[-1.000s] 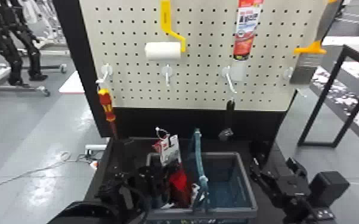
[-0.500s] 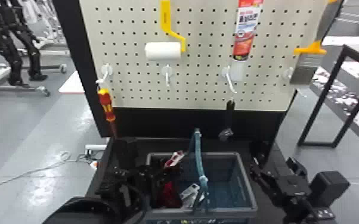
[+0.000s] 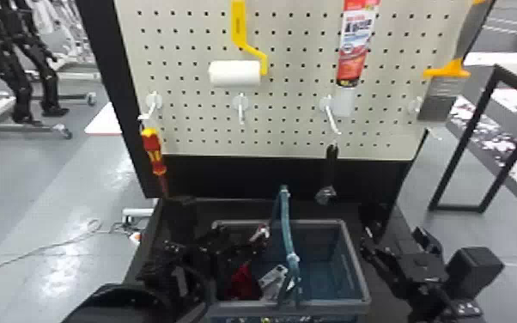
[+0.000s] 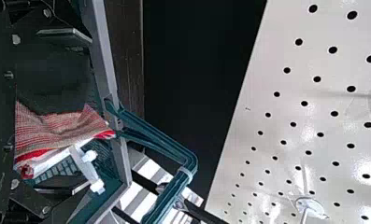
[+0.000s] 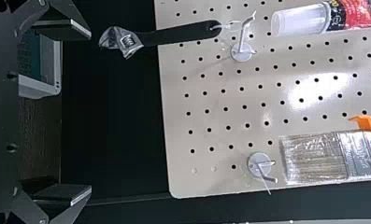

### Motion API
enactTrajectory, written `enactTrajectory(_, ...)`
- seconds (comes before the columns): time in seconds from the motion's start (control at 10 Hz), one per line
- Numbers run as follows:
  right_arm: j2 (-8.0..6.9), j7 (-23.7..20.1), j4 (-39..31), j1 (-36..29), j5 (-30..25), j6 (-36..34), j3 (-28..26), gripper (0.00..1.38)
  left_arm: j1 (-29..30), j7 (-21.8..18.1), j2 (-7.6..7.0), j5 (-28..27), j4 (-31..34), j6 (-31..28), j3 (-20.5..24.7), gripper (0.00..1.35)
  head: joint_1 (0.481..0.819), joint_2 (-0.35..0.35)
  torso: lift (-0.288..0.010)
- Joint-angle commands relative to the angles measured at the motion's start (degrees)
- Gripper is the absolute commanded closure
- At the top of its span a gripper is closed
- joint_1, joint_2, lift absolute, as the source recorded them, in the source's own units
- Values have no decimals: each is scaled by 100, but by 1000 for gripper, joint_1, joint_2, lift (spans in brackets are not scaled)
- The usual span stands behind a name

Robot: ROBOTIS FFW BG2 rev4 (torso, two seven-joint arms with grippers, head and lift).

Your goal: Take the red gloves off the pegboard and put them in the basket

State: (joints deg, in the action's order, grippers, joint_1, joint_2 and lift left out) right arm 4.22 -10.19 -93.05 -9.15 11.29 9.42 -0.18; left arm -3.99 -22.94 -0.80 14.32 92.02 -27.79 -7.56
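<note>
One red-and-yellow screwdriver [image 3: 153, 150] hangs at the far left of the pegboard [image 3: 287, 129], and just below, here's the news: the left gripper [image 4: 89, 113] is down at the basket [image 3: 335, 306], its fingers spread wide, letting go! The red gloves [image 4: 57, 130] lie between those fingers, inside the basket, and their white card [image 3: 272, 277], upright a second ago, has tipped over and dropped low beside the blue-green handle [image 3: 287, 223]. That looks like the delivery made; all that seems left is backing out cleanly without snagging the cuff or that handle. On to the right, the wrench [image 3: 332, 159] hangs from its hook, and the right gripper [image 5: 90, 112] waits beyond the basket, fingers parted, holding nothing.
</note>
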Motion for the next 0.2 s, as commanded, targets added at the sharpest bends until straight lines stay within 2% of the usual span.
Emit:
enactTrajectory(0.0, 0, 0, -3, -8, 5, -1, 0, 137, 12, 0, 1, 9, 0, 45, 8, 243, 549, 0, -100)
enactTrajectory(0.1, 0, 0, 6, -8, 5, -1, 0, 137, 12, 0, 1, 9, 0, 98, 8, 245, 549, 0, -100)
